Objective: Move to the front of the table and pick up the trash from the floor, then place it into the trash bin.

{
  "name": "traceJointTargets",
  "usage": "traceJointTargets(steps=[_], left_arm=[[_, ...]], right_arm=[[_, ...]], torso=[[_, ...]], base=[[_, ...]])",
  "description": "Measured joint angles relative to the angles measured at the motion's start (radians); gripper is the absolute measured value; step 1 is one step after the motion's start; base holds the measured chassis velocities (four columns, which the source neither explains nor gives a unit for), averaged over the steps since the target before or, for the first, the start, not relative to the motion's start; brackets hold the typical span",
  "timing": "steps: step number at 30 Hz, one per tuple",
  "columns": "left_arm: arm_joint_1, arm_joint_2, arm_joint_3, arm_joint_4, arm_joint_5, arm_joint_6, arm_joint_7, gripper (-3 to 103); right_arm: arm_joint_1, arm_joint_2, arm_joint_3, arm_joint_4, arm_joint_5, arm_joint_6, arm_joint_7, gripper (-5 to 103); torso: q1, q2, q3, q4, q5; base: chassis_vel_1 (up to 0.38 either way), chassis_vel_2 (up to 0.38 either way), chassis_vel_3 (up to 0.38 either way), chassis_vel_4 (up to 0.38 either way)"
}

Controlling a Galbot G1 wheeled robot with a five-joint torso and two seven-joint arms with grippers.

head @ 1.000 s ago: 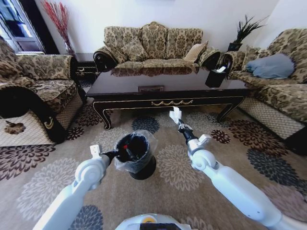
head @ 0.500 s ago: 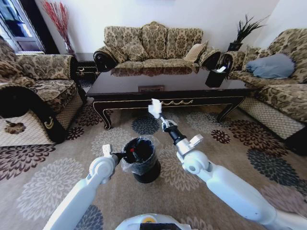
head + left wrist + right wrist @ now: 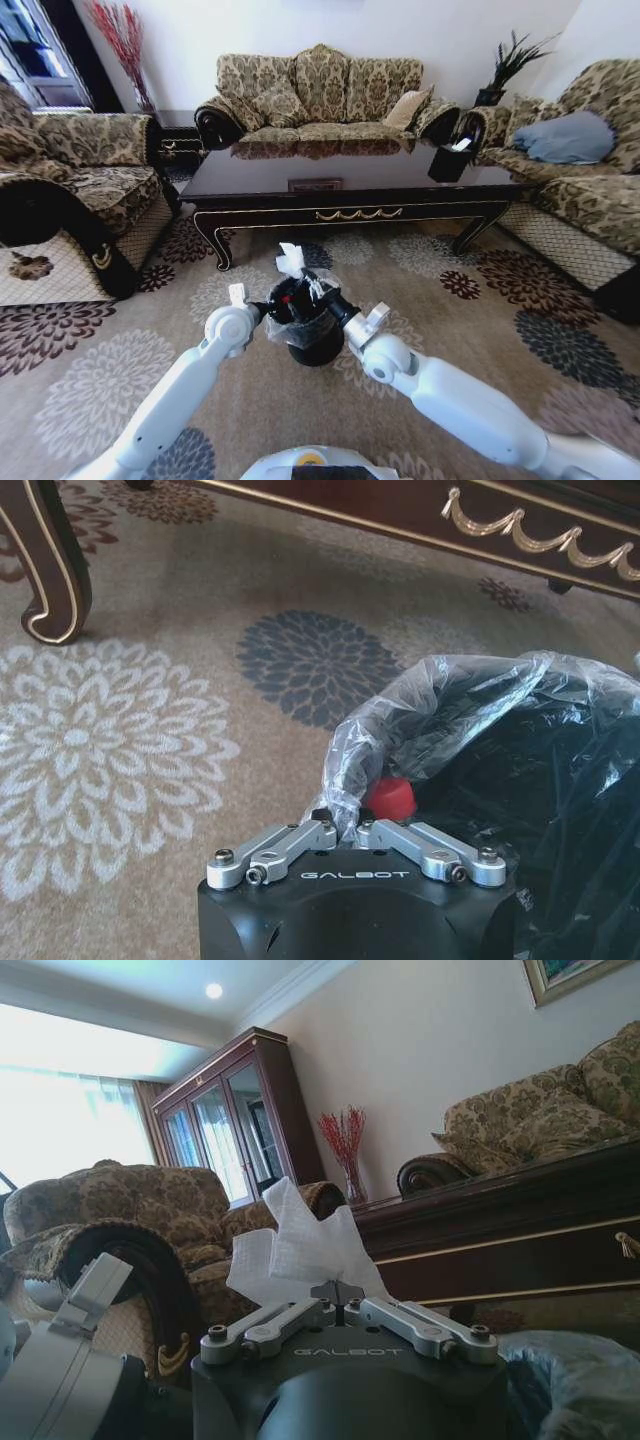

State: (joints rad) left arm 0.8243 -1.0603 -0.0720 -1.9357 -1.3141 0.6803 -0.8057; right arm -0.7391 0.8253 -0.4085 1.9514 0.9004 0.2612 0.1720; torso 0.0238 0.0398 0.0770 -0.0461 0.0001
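The trash bin is a small black bin with a crinkly clear bag, standing on the flowered floor in front of the table. My left gripper is shut on the bag at the bin's rim; in the left wrist view that gripper pinches the plastic of the trash bin. My right gripper hangs just over the bin's mouth, shut on a white crumpled paper scrap of trash. The right wrist view shows the trash sticking up from the gripper.
Patterned sofas stand behind the table, at the left and at the right. A black box-shaped holder sits on the table's right end. The table's curved leg and gold-trimmed rail are close beyond the bin.
My right gripper has carried the paper scrap left and back, from near the table's front rail to over the bin. The left arm has shifted the bin slightly right.
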Motion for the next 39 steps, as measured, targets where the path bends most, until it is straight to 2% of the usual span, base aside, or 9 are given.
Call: traceJointTargets(steps=[10,14,17,23,26,29,32,34,39], left_arm=[[-0.010,0.015,-0.013,-0.011,-0.006,0.000,0.002,3],[0.000,0.025,-0.026,-0.021,-0.008,0.000,0.002,3],[0.006,0.028,-0.034,-0.027,-0.010,0.000,0.002,3],[0.025,0.040,-0.057,-0.041,-0.014,0.001,0.005,3],[0.038,0.043,-0.067,-0.046,-0.014,0.001,0.005,3],[0.055,0.045,-0.077,-0.054,-0.012,0.000,0.006,3],[0.065,0.045,-0.080,-0.056,-0.009,0.000,0.006,3],[0.083,0.045,-0.084,-0.059,-0.002,0.001,0.006,3],[0.108,0.044,-0.090,-0.062,0.009,0.001,0.007,3]], right_arm=[[-0.030,-0.002,-0.010,-0.021,0.006,-0.028,0.055,0],[-0.035,0.001,-0.012,-0.020,0.008,-0.036,0.067,16],[-0.035,0.002,-0.015,-0.019,0.008,-0.038,0.070,21],[-0.033,0.000,-0.019,-0.002,0.010,-0.042,0.081,48],[-0.030,-0.002,-0.018,0.009,0.012,-0.043,0.084,54],[-0.022,-0.013,-0.010,0.030,0.020,-0.044,0.085,71],[-0.017,-0.019,0.000,0.051,0.028,-0.041,0.077,76],[-0.010,-0.025,0.020,0.081,0.036,-0.032,0.058,91],[-0.002,-0.033,0.047,0.117,0.049,-0.026,0.042,99]], torso=[[0.000,0.000,0.000,-0.0001,0.0000],[0.000,0.000,0.000,0.0001,-0.0002],[0.000,0.000,0.000,0.0001,-0.0001],[0.000,0.000,0.000,0.0002,0.0000],[0.000,0.000,0.000,0.0001,-0.0001],[0.000,0.000,0.000,0.0001,-0.0002],[0.000,0.000,0.000,-0.0001,-0.0001],[0.000,0.000,0.000,0.0001,-0.0001],[0.000,0.000,0.000,0.0000,-0.0001]], base=[[0.000,0.000,0.000,0.000],[0.000,0.000,0.000,0.000],[0.000,0.000,0.000,0.000],[0.000,0.000,0.000,0.000],[0.000,0.000,0.000,0.000],[0.000,0.000,0.000,0.000],[0.000,0.000,0.000,0.000],[0.000,0.000,0.000,0.000],[0.000,0.000,0.000,0.000]])
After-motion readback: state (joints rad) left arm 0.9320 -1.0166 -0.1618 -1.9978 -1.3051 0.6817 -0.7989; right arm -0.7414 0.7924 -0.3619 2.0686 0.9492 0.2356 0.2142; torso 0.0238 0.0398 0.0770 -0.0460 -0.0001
